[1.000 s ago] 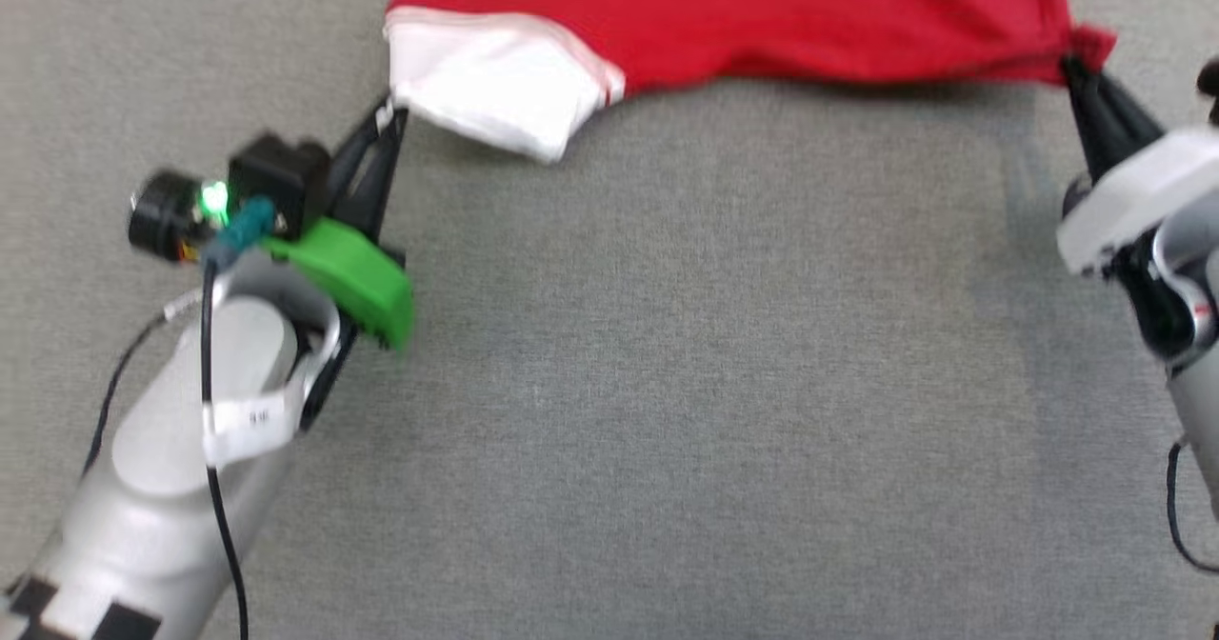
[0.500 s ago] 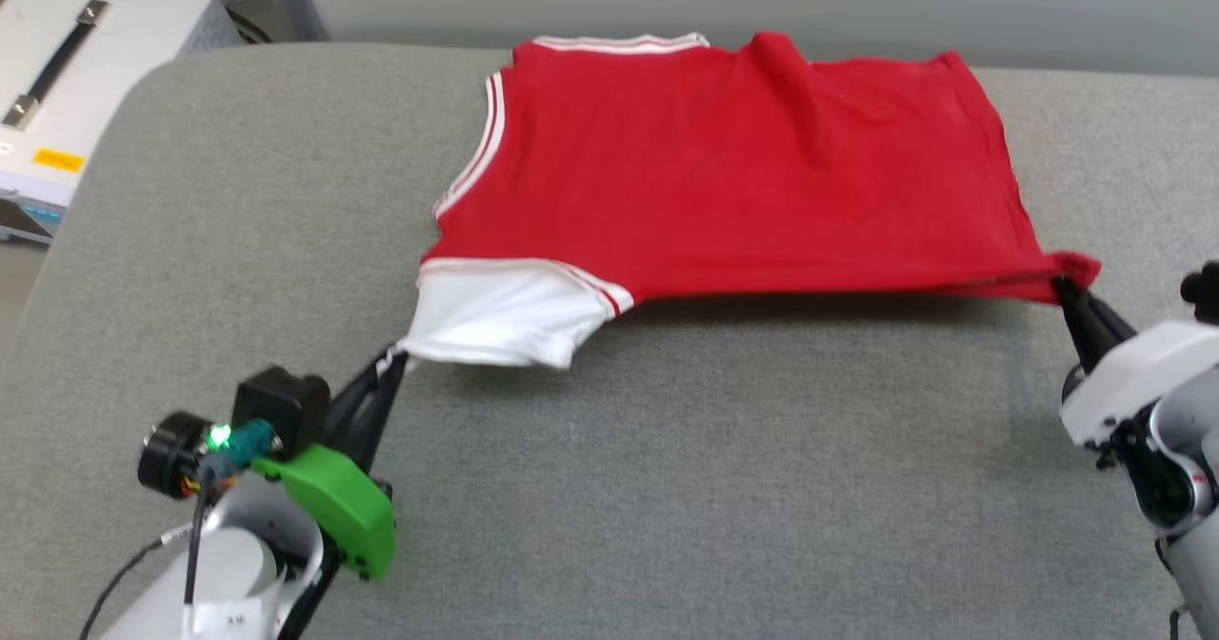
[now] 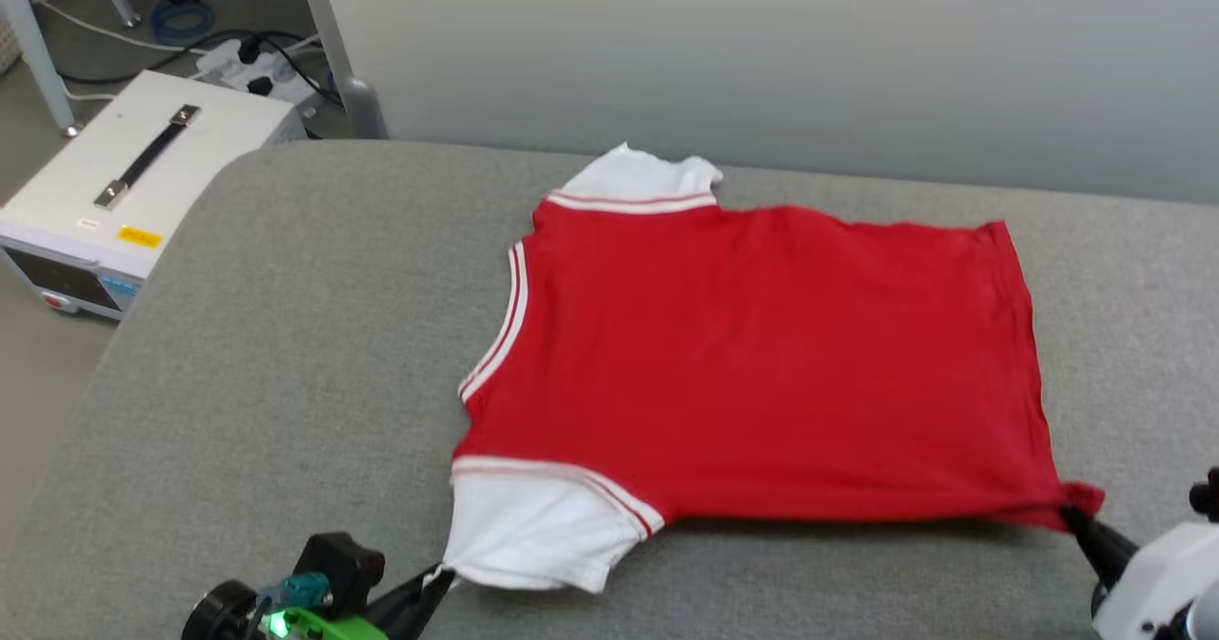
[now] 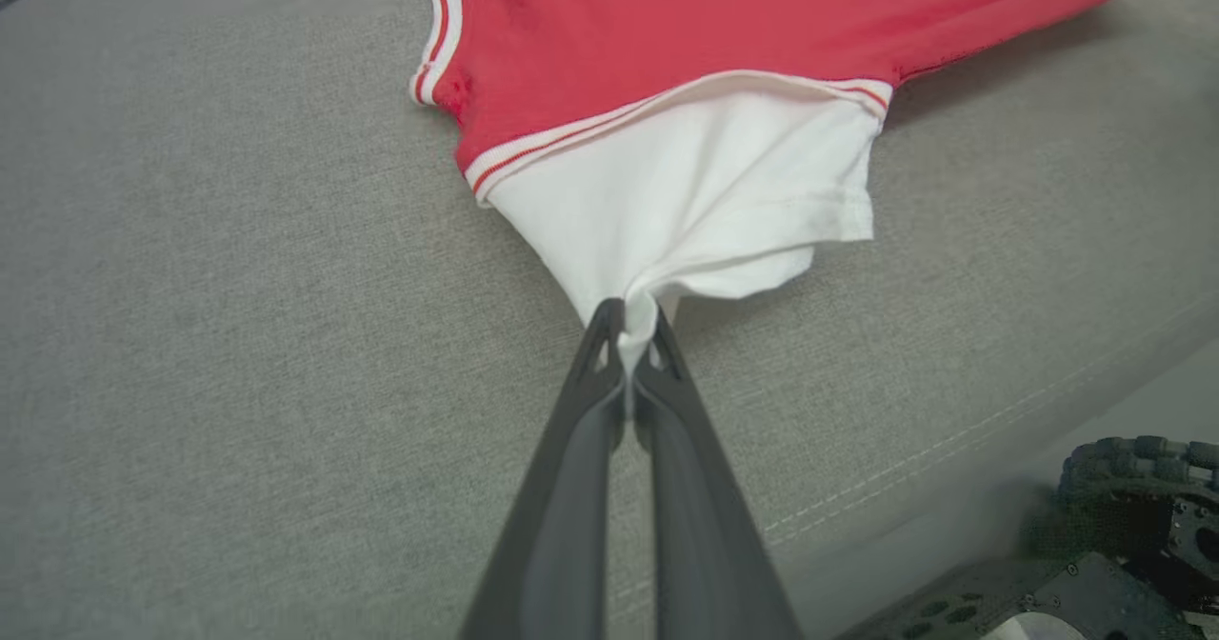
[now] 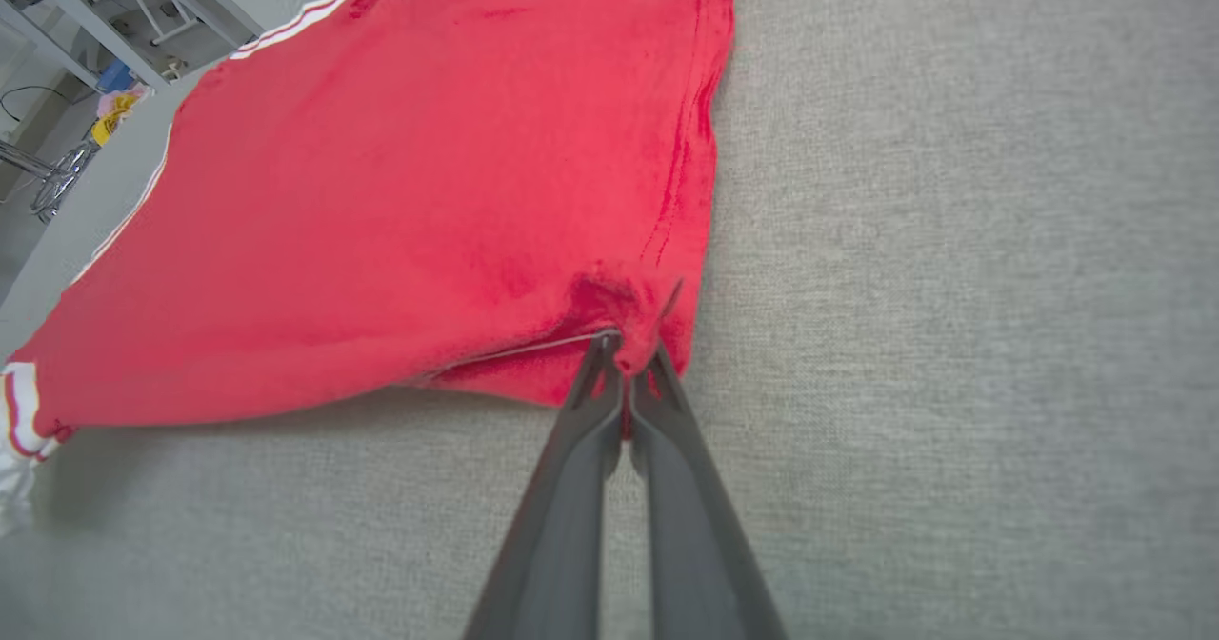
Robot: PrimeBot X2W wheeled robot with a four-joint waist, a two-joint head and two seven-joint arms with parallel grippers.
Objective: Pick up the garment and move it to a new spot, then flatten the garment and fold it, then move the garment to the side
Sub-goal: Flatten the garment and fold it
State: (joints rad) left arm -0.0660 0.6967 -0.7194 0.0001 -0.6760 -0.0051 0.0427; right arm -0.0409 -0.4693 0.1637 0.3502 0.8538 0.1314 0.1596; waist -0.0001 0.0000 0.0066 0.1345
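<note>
Grey cushion bears garment pinched by left tool, right tool.

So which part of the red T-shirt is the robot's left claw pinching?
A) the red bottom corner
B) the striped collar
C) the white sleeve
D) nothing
C: the left gripper is shut on the bunched edge of the T-shirt's white sleeve; the red corner is in the right gripper.

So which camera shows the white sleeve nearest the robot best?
The left wrist view: the white sleeve sits large and centred, bunched where the left gripper pinches its edge. The head view shows the sleeve smaller, near the bottom; the right wrist view catches a sliver at its left edge.
</note>
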